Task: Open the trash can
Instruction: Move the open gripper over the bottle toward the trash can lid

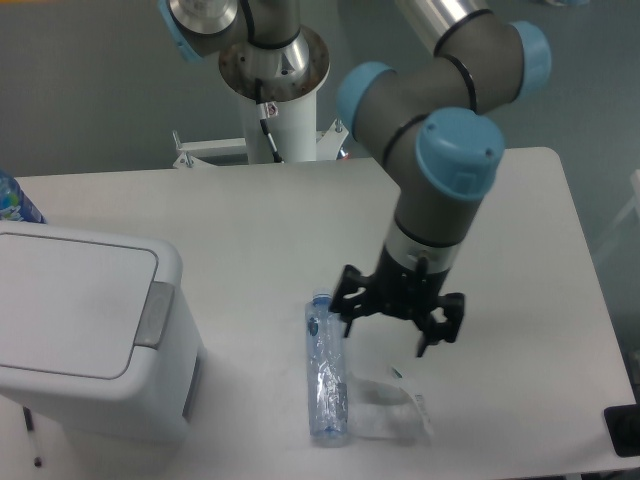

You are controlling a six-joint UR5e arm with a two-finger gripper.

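Note:
The trash can (85, 335) is a large boxy white bin at the left of the table, its flat lid down and its grey push-tab (155, 314) on the right edge of the lid. My gripper (393, 329) hangs above the table, well to the right of the trash can. Its two black fingers are spread wide apart with nothing between them. It is just right of a clear plastic bottle with a blue cap (325, 370) that lies on the table.
A crumpled clear wrapper (390, 410) lies beside the bottle, below the gripper. Another blue-labelled bottle (14, 200) peeks in at the left edge behind the bin. The arm's white base post (275, 110) stands at the back. A dark object (622, 432) sits at the right front corner.

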